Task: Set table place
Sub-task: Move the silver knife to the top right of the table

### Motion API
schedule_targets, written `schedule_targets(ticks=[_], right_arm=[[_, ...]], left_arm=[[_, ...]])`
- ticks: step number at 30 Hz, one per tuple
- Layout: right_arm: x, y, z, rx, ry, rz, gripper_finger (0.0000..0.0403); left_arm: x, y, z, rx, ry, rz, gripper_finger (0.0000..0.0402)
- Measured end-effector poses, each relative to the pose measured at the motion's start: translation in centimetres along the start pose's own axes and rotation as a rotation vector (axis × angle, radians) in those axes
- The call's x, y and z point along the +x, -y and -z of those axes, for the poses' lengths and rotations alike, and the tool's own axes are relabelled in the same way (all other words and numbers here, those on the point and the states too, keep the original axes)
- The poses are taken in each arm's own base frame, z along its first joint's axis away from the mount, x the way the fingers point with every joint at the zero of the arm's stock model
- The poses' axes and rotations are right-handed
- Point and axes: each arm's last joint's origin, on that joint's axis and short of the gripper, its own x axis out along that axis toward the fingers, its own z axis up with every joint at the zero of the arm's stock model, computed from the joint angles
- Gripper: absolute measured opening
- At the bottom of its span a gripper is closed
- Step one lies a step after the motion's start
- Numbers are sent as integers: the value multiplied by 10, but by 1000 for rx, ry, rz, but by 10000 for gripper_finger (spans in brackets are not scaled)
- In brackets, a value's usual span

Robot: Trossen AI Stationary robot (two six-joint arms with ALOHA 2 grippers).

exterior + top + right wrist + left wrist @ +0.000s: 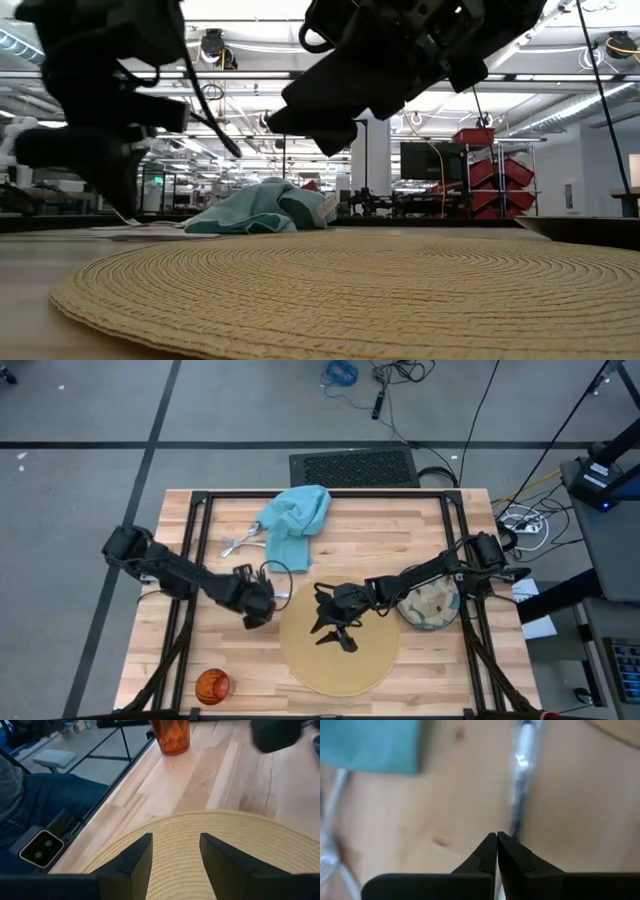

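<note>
Wood of the large light butcher-block table (420, 545) lies bare behind the big round tan woven mat (338, 650), which sits at the table's near edge, its rim almost reaching that edge. Above the mat's middle hangs the right gripper (335, 628), fingers apart and empty. At the mat's left rim, the left gripper (258, 608) has its fingers (490, 851) pressed together over bare wood; a slim silvery piece of cutlery (522, 775) lies just ahead of the tips, long axis running straight away from them, and whether it is pinched cannot be told. Behind the mat lies the crumpled teal cloth napkin (297, 522), with more silver cutlery (240, 540) touching its left edge. Right of the mat, just beside it, stands the patterned glass bowl (430, 605). The small orange cup (212, 685) stands left of the mat, near the table's front corner.
</note>
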Motion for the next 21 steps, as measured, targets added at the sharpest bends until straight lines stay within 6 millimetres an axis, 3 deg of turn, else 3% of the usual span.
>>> schedule_targets(ticks=[4,9,16,21], right_arm=[[1,-2,0,-1,-5,-4,155],[2,-6,1,-4,-9,-15,155],[3,-9,1,-14,-10,-21,155],[3,-9,1,-20,-10,-20,155]], left_arm=[[4,-11,-7,8,-3,-3,1],[4,-10,-8,10,-72,181,0],[-14,-13,-6,4,-9,248,2],[-22,-18,-5,-9,29,265,39]])
